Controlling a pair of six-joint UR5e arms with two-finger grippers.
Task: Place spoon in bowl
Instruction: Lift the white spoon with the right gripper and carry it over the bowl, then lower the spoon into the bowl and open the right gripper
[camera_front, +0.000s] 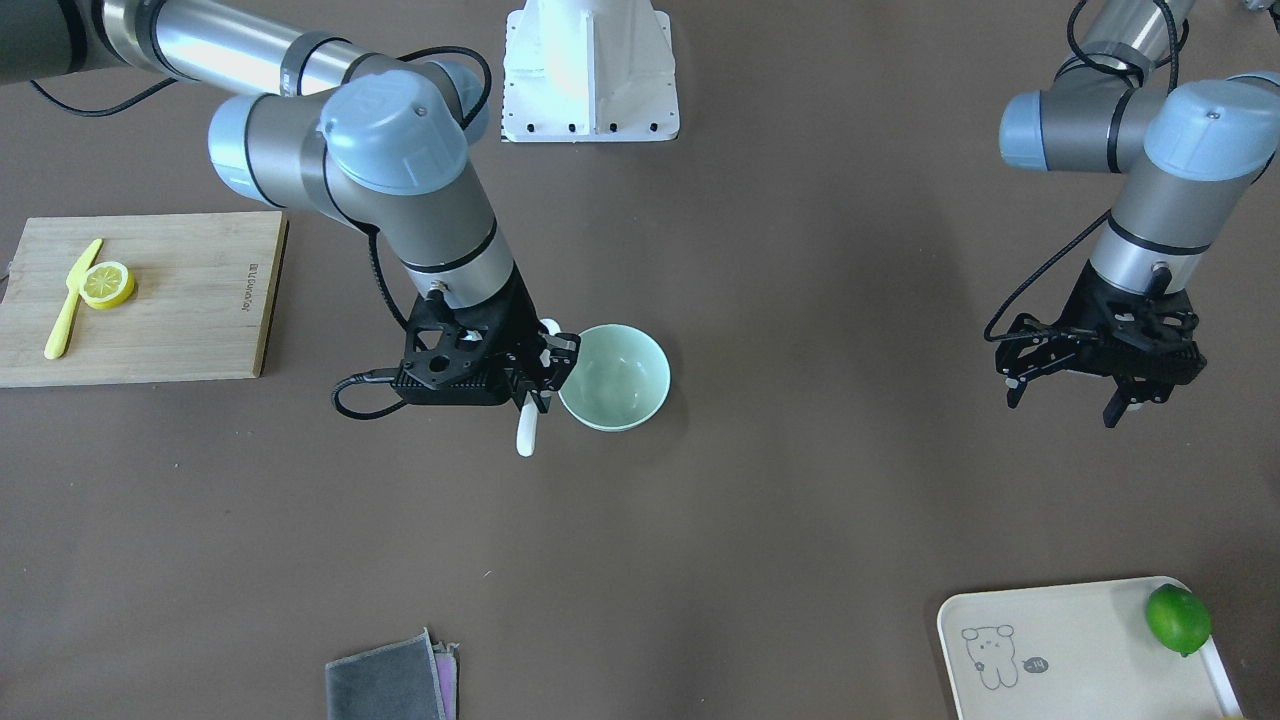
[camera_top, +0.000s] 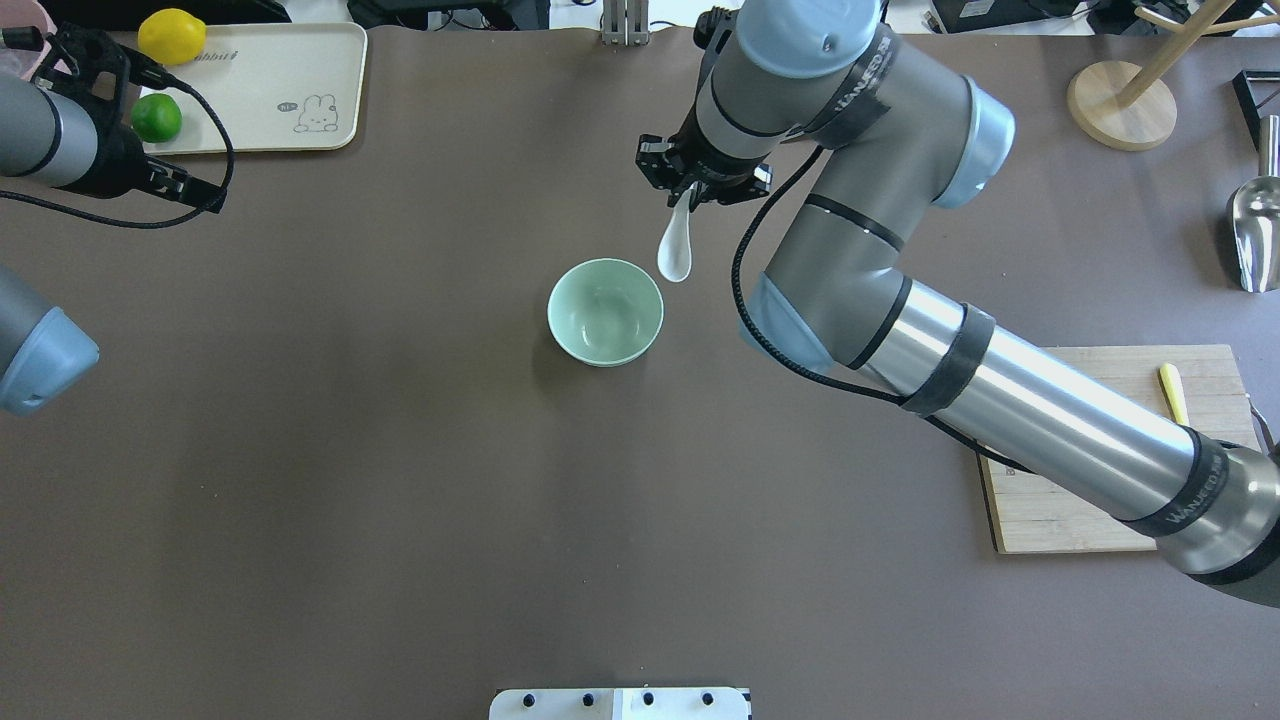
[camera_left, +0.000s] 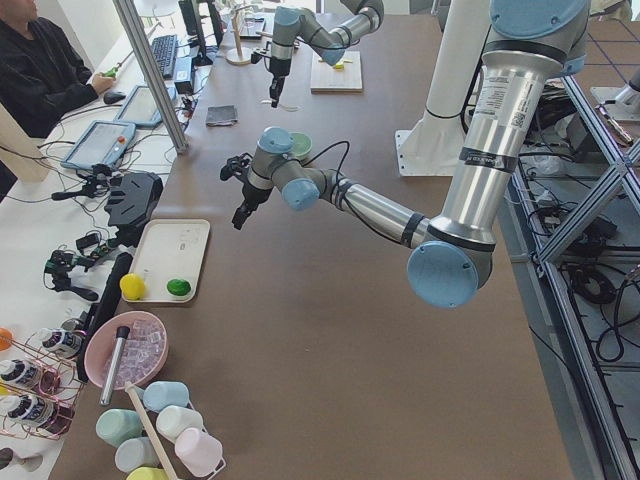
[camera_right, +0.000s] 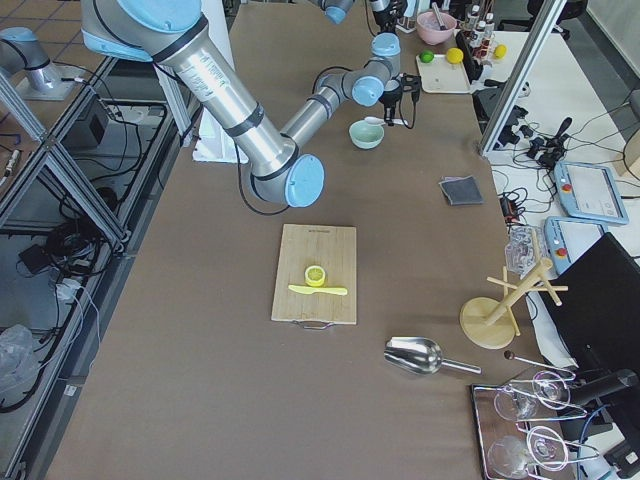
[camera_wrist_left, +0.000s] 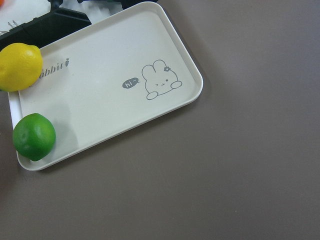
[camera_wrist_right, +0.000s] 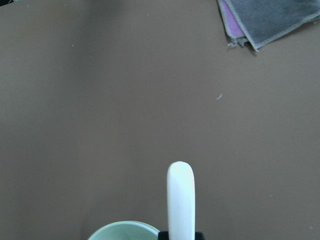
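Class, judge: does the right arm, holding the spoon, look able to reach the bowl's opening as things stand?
Probably yes. The right arm holds the spoon in its jaws just beside the bowl, which is empty and uncovered; nothing stands between them, and the left arm is far off by the tray.

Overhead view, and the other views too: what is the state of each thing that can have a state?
spoon, gripped by the right hand, in the air beside the bowl, not in it.
bowl, upright, empty.
right hand, shut on the spoon.
left hand, open, empty.
lime, whole, on the tray.
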